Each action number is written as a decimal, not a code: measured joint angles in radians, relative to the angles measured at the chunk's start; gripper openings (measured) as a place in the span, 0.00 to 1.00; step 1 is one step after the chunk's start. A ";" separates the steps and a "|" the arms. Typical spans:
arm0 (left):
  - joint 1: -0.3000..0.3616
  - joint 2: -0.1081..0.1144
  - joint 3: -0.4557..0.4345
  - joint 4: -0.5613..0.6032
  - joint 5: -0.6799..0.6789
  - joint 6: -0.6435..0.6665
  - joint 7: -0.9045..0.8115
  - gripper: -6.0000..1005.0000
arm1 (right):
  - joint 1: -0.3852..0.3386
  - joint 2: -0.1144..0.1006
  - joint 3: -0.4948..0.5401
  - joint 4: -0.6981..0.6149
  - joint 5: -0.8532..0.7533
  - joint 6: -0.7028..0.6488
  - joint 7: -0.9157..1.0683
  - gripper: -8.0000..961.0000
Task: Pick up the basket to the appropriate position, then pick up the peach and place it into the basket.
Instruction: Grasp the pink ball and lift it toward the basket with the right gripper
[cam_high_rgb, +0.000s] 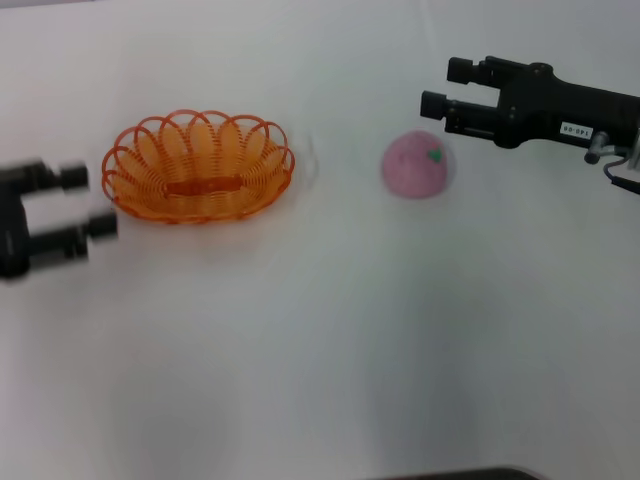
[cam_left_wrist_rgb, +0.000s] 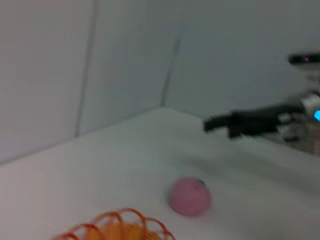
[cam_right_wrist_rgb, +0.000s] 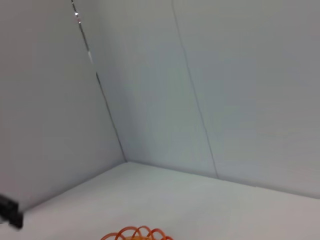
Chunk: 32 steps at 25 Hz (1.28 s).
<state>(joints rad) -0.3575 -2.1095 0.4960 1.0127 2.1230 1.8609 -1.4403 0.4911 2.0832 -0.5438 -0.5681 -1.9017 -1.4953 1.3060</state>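
Basket (cam_high_rgb: 198, 167) sits empty on the white worktop (cam_high_rgb: 320, 350), on the robot's left half, long axis running side to side across your head view. Peach (cam_high_rgb: 417, 165) rests on the worktop well apart from it, toward the right, green leaf mark facing up.

Left claw (cam_high_rgb: 92, 203) lies just beside the basket's left end, fingers spread wide with a clear gap between them, holding nothing. It points along the basket's long axis, toward the near-left rim, but is not touching it. Your first move turns on this: the basket lies directly ahead of the left claw, and that arm is clearly the nearer one. Judged from this, the basket step is not yet done.

Left arm comes in low from the left edge, roughly level with the worktop; its wrist view looks over the basket's rim to the peach.

Right claw (cam_high_rgb: 440, 88) hovers beyond and just to the right of the peach, fingers apart, empty, forearm reaching in from the right edge. It is the nearer arm for the peach; treat it as waiting.
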 joint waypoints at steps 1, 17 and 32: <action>0.007 -0.004 0.001 0.001 0.017 0.011 0.020 0.67 | 0.001 0.000 0.000 0.001 0.003 0.003 0.004 0.72; 0.043 -0.025 -0.010 -0.007 0.075 0.023 0.063 0.67 | 0.023 -0.015 -0.010 -0.002 0.004 -0.041 0.112 0.72; 0.045 -0.031 -0.010 -0.015 0.076 0.041 0.058 0.73 | 0.156 -0.070 -0.077 -0.511 -0.095 -0.249 0.703 0.71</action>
<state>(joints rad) -0.3129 -2.1405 0.4863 0.9982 2.1985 1.9019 -1.3821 0.6466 2.0136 -0.6207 -1.0792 -1.9964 -1.7438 2.0092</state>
